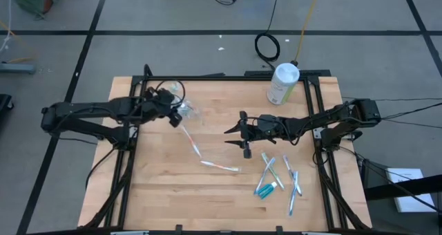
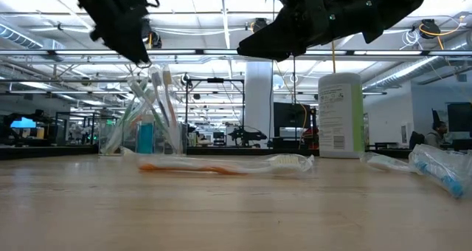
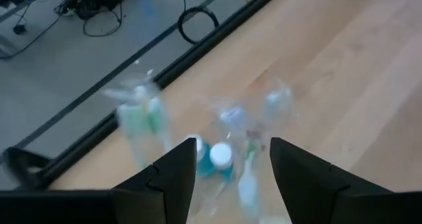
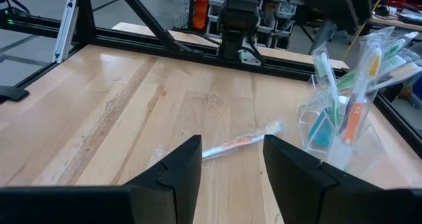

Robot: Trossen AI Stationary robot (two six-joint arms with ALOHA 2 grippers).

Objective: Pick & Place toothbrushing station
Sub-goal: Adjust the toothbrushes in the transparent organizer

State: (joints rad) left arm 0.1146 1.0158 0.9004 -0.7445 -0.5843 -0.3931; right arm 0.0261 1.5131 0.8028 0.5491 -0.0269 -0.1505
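Toothbrush cup (image 2: pixel 147 125) sits partly filled below our left gripper's (image 1: pixel 174 110) spread fingers, right gripper (image 1: pixel 243 133) open and empty, brushes (image 1: pixel 280 176) remaining

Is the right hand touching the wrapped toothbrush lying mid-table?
Apart. The right wrist view shows the right hand open, with bare wood between its fingers and the wrapped toothbrush beyond them; the low view shows that arm well above the table.

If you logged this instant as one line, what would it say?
left gripper: over clear plastic cup of toothbrushes, open | right gripper: open, empty, mid-table | loose wrapped toothbrushes: on wooden table
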